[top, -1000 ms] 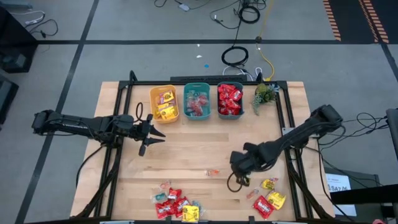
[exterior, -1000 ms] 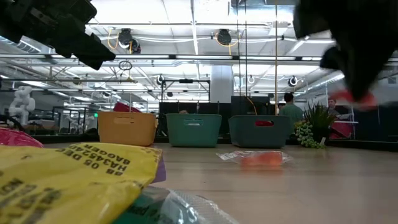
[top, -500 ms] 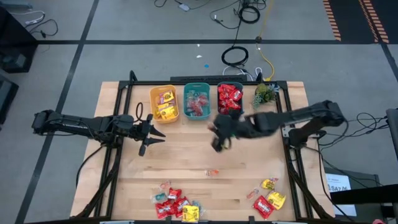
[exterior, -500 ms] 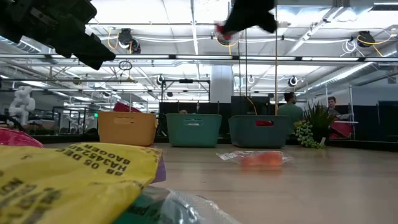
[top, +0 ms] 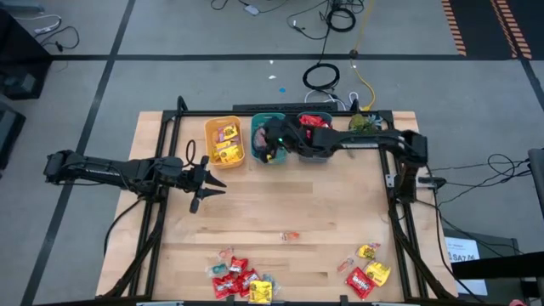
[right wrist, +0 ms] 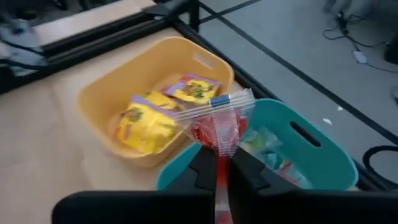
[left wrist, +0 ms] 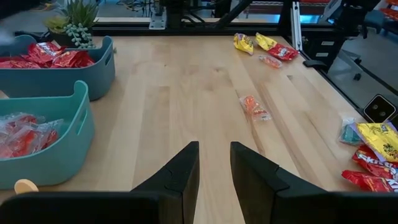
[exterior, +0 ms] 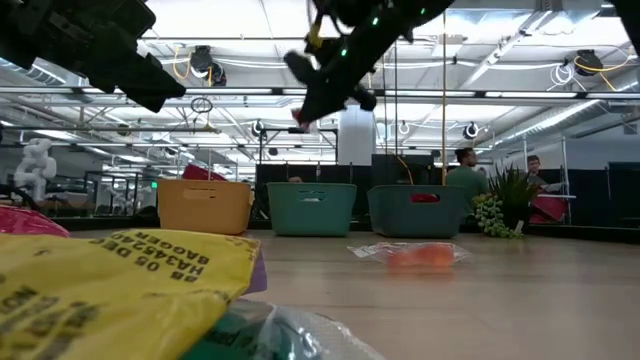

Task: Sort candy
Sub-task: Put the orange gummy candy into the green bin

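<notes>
The left end effector (top: 206, 183) is held above the left part of the wooden tabletop (top: 280, 204), its fingers (left wrist: 180, 171) parted around nothing, well apart from every sweet. At the far edge of the tabletop a yellow bin (top: 224, 141) holding yellow packets (right wrist: 147, 122) is seen, then a teal bin (top: 269, 138) with clear-wrapped pieces (left wrist: 25, 134), then a second teal bin (top: 314, 137) filled with red packets (left wrist: 53, 56), with a small green plant (top: 362, 127) just beside it. The right end effector (top: 270, 143) is extended over the first teal bin, beside the yellow one, and is clamped on a clear-wrapped red candy (right wrist: 217, 127), which is held in the air above that bin's rim. A single orange-pink wrapped piece (top: 291, 235) lies alone near the middle of the tabletop. Along the near edge, one cluster of loose candy (top: 240, 278), red and yellow packets with small clear pieces, is seen towards the left, and a second cluster (top: 365, 268) towards the right. In the low view, people (exterior: 466, 175) are seen in the room beyond the bins.
</notes>
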Controlling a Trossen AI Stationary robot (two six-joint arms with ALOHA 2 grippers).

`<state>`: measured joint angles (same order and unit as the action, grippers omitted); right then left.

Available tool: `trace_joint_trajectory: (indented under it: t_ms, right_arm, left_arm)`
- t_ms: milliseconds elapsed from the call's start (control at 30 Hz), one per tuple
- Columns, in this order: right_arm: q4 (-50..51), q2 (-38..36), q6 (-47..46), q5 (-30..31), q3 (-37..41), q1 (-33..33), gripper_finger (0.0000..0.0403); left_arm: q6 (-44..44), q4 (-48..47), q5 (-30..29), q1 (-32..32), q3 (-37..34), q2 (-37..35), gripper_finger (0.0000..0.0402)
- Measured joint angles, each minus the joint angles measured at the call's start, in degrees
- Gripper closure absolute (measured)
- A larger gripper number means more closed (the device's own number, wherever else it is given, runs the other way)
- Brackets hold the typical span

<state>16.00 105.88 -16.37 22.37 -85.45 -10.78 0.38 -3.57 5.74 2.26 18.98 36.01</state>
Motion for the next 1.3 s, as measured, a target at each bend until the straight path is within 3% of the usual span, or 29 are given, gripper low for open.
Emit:
trace_joint_trajectory:
  t_ms: [300, 833, 1300]
  right_arm:
    - [-1.57, 2.70, -3.73, -0.06, 0.00, -4.43, 0.0387]
    - [-1.25, 2.72, -3.33, -0.22, 0.00, -4.62, 0.0218]
    - [-0.88, 2.72, -2.46, -0.22, 0.00, -4.51, 0.0170]
  left_arm:
    - [0.02, 0.00, 0.00, 0.00, 0.00, 0.00, 0.0302]
    - [0.07, 0.00, -0.04, 0.00, 0.00, 0.00, 0.0302]
    - [0.07, -0.01, -0.07, 0.00, 0.00, 0.00, 0.0302]
